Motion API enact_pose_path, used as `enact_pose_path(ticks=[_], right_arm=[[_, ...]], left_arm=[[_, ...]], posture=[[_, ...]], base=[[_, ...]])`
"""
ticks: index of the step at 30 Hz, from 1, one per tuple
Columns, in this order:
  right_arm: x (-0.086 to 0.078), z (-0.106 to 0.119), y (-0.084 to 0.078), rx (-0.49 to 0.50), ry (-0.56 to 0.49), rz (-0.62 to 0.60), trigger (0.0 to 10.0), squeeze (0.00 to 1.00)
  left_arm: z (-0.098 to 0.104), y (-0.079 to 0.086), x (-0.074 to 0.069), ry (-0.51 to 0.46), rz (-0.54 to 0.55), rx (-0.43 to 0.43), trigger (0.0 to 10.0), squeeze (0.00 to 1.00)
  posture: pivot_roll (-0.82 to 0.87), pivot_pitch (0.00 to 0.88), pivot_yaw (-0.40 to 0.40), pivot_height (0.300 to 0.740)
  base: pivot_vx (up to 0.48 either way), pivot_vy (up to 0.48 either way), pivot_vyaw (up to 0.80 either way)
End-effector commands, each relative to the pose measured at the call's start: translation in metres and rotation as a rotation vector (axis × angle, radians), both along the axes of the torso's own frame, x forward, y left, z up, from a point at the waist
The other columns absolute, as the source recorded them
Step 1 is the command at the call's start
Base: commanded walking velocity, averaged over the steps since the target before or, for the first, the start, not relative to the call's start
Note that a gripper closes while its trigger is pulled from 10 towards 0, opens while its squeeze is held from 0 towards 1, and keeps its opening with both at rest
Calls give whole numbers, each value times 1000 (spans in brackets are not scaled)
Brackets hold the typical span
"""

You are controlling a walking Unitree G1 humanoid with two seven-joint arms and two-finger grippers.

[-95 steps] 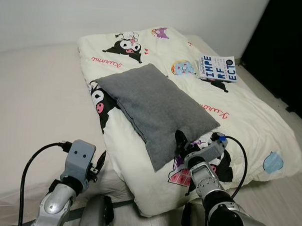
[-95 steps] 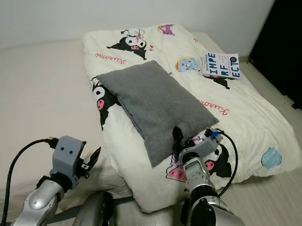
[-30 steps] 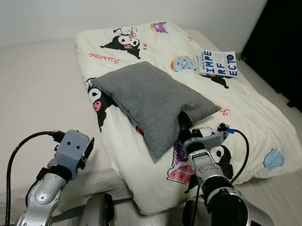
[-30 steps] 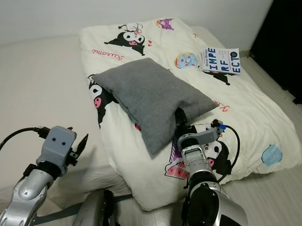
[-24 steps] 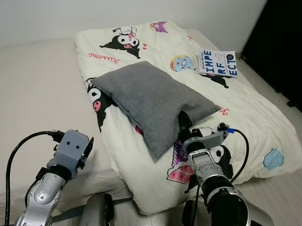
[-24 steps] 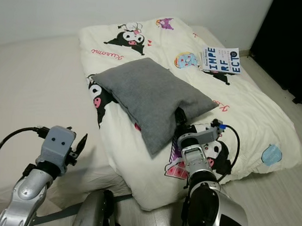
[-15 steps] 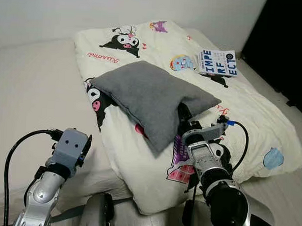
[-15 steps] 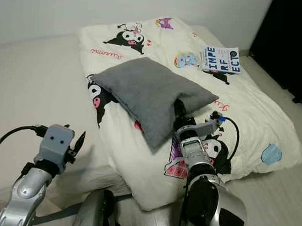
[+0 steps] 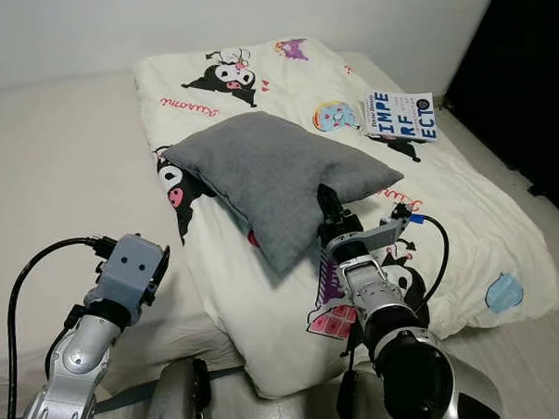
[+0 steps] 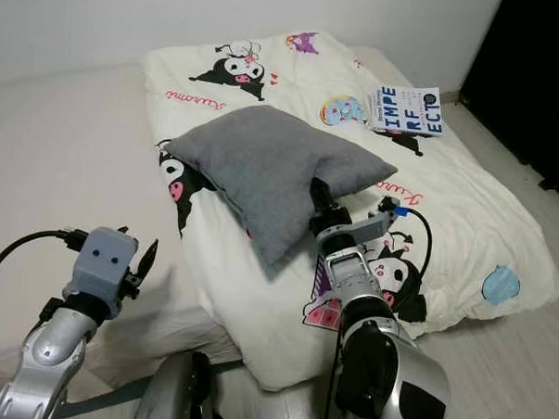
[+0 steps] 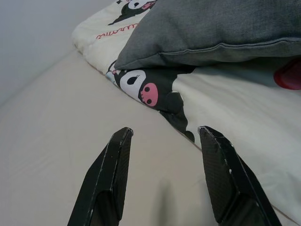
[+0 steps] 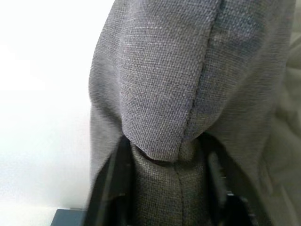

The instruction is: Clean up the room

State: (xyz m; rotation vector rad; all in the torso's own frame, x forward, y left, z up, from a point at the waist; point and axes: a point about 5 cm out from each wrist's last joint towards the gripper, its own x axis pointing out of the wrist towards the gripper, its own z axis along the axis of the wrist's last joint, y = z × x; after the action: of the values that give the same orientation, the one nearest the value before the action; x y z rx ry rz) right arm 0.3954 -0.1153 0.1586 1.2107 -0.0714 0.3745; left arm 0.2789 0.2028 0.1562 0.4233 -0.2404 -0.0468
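1. Head views: grey pillow [image 9: 272, 177] lies on the cartoon-print quilt [image 9: 464, 227], its near edge pinched by the right gripper [image 9: 328, 212]; a book [image 9: 401, 116] rests further back
2. Left wrist view: left gripper [image 11: 164, 176] hangs over the bare mattress [image 11: 56, 141], fingers spread wide, holding nothing
3. Right wrist view: both fingers [image 12: 113, 188] clamp a fold of grey fabric beside the seam; lift slowly, since so shallow a bite may slip
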Motion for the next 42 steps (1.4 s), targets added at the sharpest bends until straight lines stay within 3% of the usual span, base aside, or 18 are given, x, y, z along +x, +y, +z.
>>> enact_pose_path(ticks=[1, 10, 12, 13, 15, 19, 21, 23, 25, 27, 29, 30, 33, 35, 36, 37, 39, 42], right_arm=[[-3, -5, 17, -16, 17, 77, 0, 0], [-2, -8, 8, -107, 55, 41, 0, 0], [-1, -3, 14, -196, 16, 84, 0, 0], [-1, -3, 14, -196, 16, 84, 0, 0], [-1, 10, 24, -227, -91, 179, 0, 0], [-1, 16, 27, -221, -139, 218, 0, 0], [-5, 29, 32, -169, -258, 329, 0, 0], [-5, 29, 32, -169, -258, 329, 0, 0], [-12, 35, 32, -95, -352, 421, 0, 0], [-12, 35, 32, -95, -352, 421, 0, 0], [-22, 35, 30, -38, -413, 498, 0, 0], [-22, 35, 30, -38, -413, 498, 0, 0], [-32, 29, 32, -32, -432, 556, 0, 0], [-37, 24, 34, -37, -427, 575, 0, 0], [-42, 12, 35, -68, -397, 592, 0, 0], [-42, 12, 35, -68, -397, 592, 0, 0], [-42, -20, 28, -176, -253, 518, 0, 0], [-41, -37, 23, -259, -162, 464, 0, 0]], left_arm=[[-4, 6, -3, 12, 19, 25, 10000, 0], [-7, 8, -1, 17, 37, 4, 10000, 0], [-11, 10, 1, 26, 68, -52, 10000, 0], [-11, 10, 1, 26, 68, -52, 10000, 0], [-18, 12, 5, 59, 128, -193, 10000, 0], [-21, 13, 7, 81, 151, -265, 10000, 0], [-30, 10, 13, 150, 146, -518, 10000, 0], [-30, 10, 13, 150, 146, -518, 10000, 0], [-34, 0, 19, 203, 80, -723, 10000, 0], [-34, 0, 19, 203, 80, -723, 10000, 0], [-41, -13, 26, 275, 6, -963, 10000, 0], [-41, -13, 26, 275, 6, -963, 10000, 0], [-47, -28, 34, 327, -44, -1136, 10000, 0], [-49, -35, 38, 347, -60, -1215, 10000, 0], [-49, -48, 46, 371, -106, -1331, 10000, 0], [-49, -48, 46, 371, -106, -1331, 10000, 0], [-43, -58, 55, 363, -165, -1508, 10000, 0], [-39, -61, 59, 354, -185, -1545, 10000, 0]], posture=[[267, 341, 24, 574], [234, 319, 23, 574], [184, 284, 23, 574], [184, 284, 23, 574], [162, 263, 20, 574], [159, 261, 19, 574], [134, 252, 16, 574], [134, 252, 16, 574], [123, 255, 20, 574], [123, 255, 20, 574], [121, 263, 19, 574], [121, 263, 19, 574], [122, 264, 18, 574], [119, 266, 19, 574], [118, 267, 18, 574], [118, 267, 18, 574], [116, 273, 19, 574], [116, 273, 19, 574]], base=[[0, 0, 0], [0, 0, 0], [0, 0, 0], [0, 0, 0], [0, 0, 0], [0, 0, 0], [0, 0, 0], [0, 0, 0], [0, 0, 0], [0, 0, 0], [0, 0, 0], [0, 0, 0], [0, 0, 0], [0, 0, 0], [0, 0, 0], [0, 0, 0], [0, 0, 0], [0, 0, 0]])
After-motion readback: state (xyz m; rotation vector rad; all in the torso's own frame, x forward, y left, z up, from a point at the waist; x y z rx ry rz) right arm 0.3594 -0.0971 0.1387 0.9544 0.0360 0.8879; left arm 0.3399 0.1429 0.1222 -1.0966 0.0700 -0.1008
